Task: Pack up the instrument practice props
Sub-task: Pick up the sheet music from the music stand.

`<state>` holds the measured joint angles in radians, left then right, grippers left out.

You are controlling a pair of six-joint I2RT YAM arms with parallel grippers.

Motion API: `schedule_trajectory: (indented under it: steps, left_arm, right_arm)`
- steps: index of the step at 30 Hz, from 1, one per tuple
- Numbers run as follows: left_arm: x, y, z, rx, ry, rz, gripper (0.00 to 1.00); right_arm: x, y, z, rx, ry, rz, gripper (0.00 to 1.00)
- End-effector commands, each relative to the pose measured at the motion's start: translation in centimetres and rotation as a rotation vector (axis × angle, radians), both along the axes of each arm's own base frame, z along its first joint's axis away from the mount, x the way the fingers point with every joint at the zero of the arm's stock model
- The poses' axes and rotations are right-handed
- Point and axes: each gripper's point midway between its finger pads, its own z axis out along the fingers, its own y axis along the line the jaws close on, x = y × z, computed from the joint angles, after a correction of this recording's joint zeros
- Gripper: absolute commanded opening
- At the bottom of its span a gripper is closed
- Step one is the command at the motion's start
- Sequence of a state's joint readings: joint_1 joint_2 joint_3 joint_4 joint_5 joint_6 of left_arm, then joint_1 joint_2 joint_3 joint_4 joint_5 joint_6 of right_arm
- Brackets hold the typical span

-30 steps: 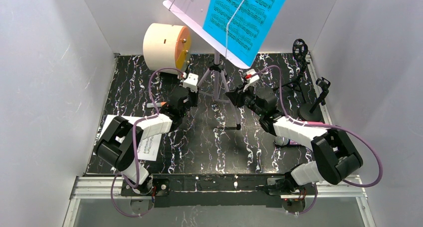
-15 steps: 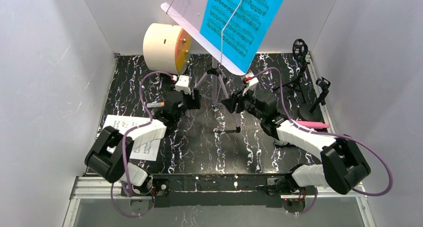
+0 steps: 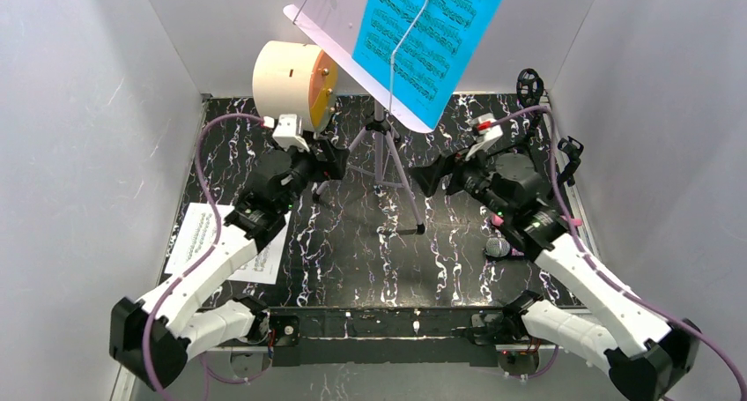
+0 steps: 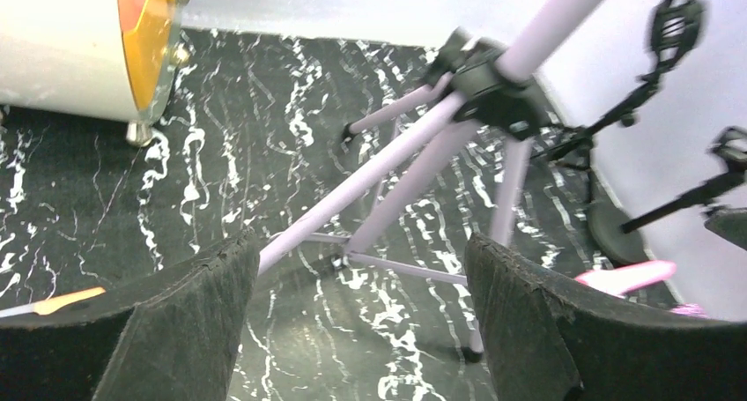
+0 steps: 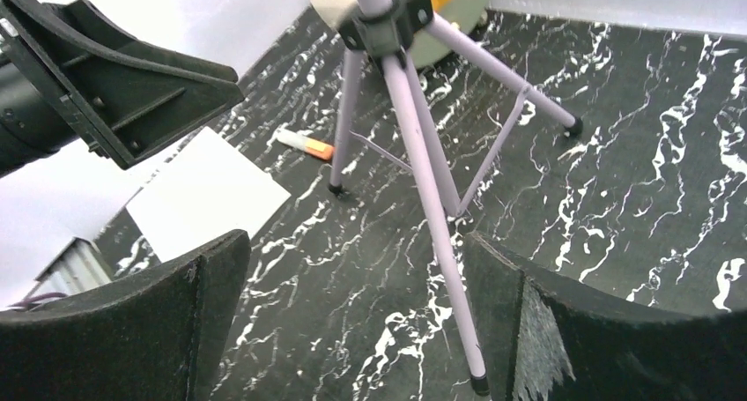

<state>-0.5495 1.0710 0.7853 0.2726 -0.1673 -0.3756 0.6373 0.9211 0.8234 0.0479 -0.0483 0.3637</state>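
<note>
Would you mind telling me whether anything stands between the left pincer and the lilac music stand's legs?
Nothing visible does. The open left pincer faces the lilac legs directly; the cream drum and orange marker lie off to one side.

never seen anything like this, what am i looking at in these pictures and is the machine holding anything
These are two robot arms bolted at the near edge of a black marbled table. The wide picture looks down from above and behind them. The other two pictures come from a small camera on each wrist, so the dark pads in their bottom corners are that arm's own fingers.

Standing on the table are a lilac music stand with a blue sheet on it, a cream drum and two black mic stands at the right. A white page, an orange marker, a pink mic and a silver-headed mic lie flat.

The left gripper and right gripper face the music stand's legs from either side. Both are open and hold nothing.
</note>
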Motion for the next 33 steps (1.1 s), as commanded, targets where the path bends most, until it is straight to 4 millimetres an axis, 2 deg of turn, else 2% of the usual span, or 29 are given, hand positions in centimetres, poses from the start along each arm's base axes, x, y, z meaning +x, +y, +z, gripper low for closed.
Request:
schedule_trajectory:
  steps: [1,5,11,13,17,21,26,33]
  left_arm:
    - [-3.4,0.3,5.0,-0.031,0.006,-0.075,0.84]
    - [-5.9,0.5,9.6,0.009,-0.021,-0.167,0.85]
    - [-9.3,-1.1,17.0,-0.024,-0.085,-0.350,0.84]
    - [-10.0,-1.5,19.5,-0.052,-0.116,-0.390,0.84]
    - [-10.8,-3.2,23.6,-0.089,-0.150,-0.495,0.82]
    - [-10.2,-4.4,27.1,-0.123,-0.196,-0.532,0.81]
    - [-8.5,-6.2,29.8,-0.159,-0.226,-0.571,0.78]
    - [-7.3,-8.4,32.7,-0.262,-0.283,-0.636,0.75]
  right_arm:
    - [-2.5,-1.5,5.6,0.048,-0.019,0.005,0.99]
    - [-4.4,-2.6,10.0,0.073,-0.041,0.021,0.99]
    - [-6.7,-3.6,15.0,0.089,-0.059,0.056,0.99]
    - [-7.2,-3.9,17.1,0.100,-0.088,0.058,0.99]
    - [-7.4,-3.8,19.9,0.106,-0.133,0.078,0.99]
    - [-7.2,-3.0,22.9,0.138,-0.198,0.112,0.99]
    - [-6.3,-2.5,26.4,0.196,-0.287,0.100,0.99]
    - [-3.6,-1.8,28.5,0.237,-0.342,0.039,0.99]
